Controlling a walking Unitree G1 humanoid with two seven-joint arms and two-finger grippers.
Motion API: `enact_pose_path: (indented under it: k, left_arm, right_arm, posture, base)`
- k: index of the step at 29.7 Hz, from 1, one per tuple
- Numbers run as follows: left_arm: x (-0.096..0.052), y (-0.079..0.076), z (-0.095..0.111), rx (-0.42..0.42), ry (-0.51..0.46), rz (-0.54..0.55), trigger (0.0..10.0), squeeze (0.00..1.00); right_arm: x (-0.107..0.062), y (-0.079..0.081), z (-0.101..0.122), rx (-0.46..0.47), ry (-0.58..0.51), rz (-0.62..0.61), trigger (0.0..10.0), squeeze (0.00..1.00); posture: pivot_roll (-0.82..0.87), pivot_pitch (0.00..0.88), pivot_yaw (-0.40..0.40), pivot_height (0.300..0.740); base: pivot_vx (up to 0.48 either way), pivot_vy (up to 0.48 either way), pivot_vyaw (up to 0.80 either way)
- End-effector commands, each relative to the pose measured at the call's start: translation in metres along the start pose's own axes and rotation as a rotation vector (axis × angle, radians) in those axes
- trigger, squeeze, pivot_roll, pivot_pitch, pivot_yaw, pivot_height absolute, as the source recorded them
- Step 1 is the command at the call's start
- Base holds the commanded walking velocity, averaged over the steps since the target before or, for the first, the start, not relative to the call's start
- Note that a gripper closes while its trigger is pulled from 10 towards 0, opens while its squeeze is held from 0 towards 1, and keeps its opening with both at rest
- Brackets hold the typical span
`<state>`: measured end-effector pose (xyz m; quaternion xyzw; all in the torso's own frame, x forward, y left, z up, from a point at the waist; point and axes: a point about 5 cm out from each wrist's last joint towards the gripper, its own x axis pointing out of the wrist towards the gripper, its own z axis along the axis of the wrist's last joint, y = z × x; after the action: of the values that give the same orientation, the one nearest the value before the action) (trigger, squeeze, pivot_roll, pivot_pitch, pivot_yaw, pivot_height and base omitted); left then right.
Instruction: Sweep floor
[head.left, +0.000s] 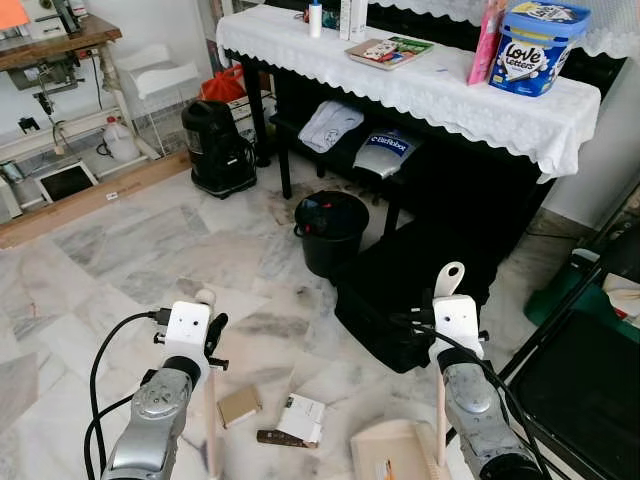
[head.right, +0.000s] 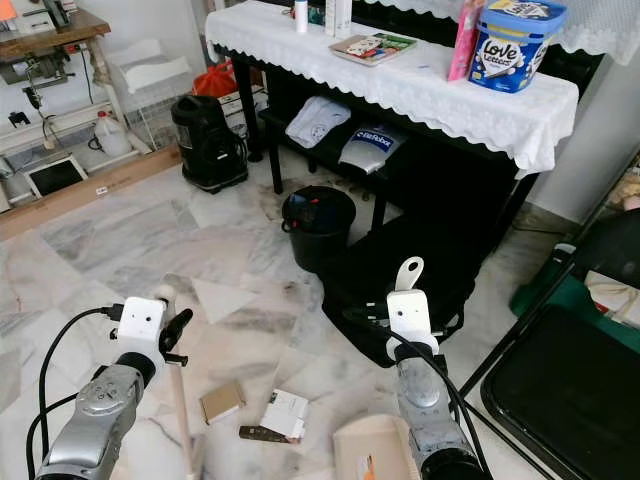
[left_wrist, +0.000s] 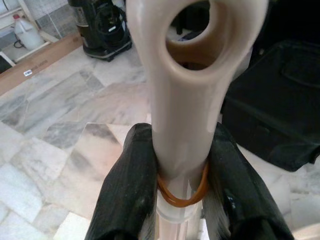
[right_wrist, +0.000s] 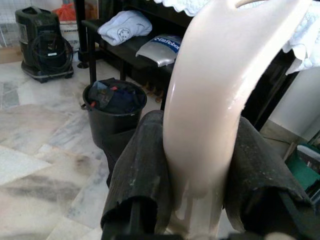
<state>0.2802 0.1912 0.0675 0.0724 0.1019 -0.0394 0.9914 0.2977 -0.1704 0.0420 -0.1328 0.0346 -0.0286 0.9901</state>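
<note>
Litter first: small tan card (head.left: 239, 405), white paper packet (head.left: 303, 417) and a dark brown wrapper (head.left: 278, 438) lie on the marble floor (head.left: 120, 250), all just in front of the dustpan (head.left: 395, 450), on the side twd the robot's left. Dustpan is beige, its tray low on the floor w/ a small orange bit inside; the card is farthest from it, wrapper & packet touching each other and near its edge.

Right gripper (right_wrist: 195, 170) is clenched on the dustpan handle (head.left: 447, 282), black fingers (right_wrist: 137, 175) pressed to both sides, handle rising above the wrist to its hang-hole tip. Left gripper (left_wrist: 182, 175) is clamped on the broom handle (left_wrist: 187, 85), beige w/ an oval hole at top and an orange rubber band just below the grip; the stick (head.left: 211, 420) runs down to the floor beside the card. Broom head can't be made out.

Beyond the dustpan: black bag (head.left: 400, 290) just behind it, black bin (head.left: 331, 230) further back, then the table w/ white lace cloth (head.left: 430, 90).

Risks, as I judge: broom is held near its very top, so the head will swing loosely and may flick the light paper past the pan or under the bag. Smooth handle could twist in the fingers. Pan tilted off the floor = litter slides under the lip.
</note>
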Motion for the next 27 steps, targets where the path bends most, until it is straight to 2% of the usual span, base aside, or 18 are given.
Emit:
enact_pose_path:
  k: [1, 10, 14, 27]
  left_arm:
    - [0.000, 0.005, 0.005, -0.024, -0.023, 0.011, 10.0, 0.00]
    - [0.001, 0.004, 0.006, -0.093, -0.044, -0.002, 10.0, 0.00]
    - [0.001, 0.005, 0.011, -0.128, -0.088, 0.007, 10.0, 0.00]
    - [0.004, 0.002, 0.024, -0.107, -0.166, -0.002, 10.0, 0.00]
  right_arm:
    - [-0.001, 0.003, 0.002, -0.007, -0.020, 0.008, 10.0, 0.00]
    - [-0.002, 0.005, 0.003, 0.004, -0.047, -0.003, 10.0, 0.00]
    - [-0.002, 0.004, 0.006, 0.010, -0.076, -0.014, 10.0, 0.00]
    - [-0.003, 0.002, 0.005, 0.009, -0.098, -0.042, 10.0, 0.00]
  posture:
    - [0.10, 0.080, 0.045, 0.740]
    - [0.10, 0.081, 0.054, 0.740]
    - [0.10, 0.080, 0.060, 0.740]
    - [0.09, 0.071, 0.082, 0.740]
  base:
    - [0.000, 0.000, 0.00]
    - [0.000, 0.000, 0.00]
    - [0.000, 0.000, 0.00]
    - [0.000, 0.000, 0.00]
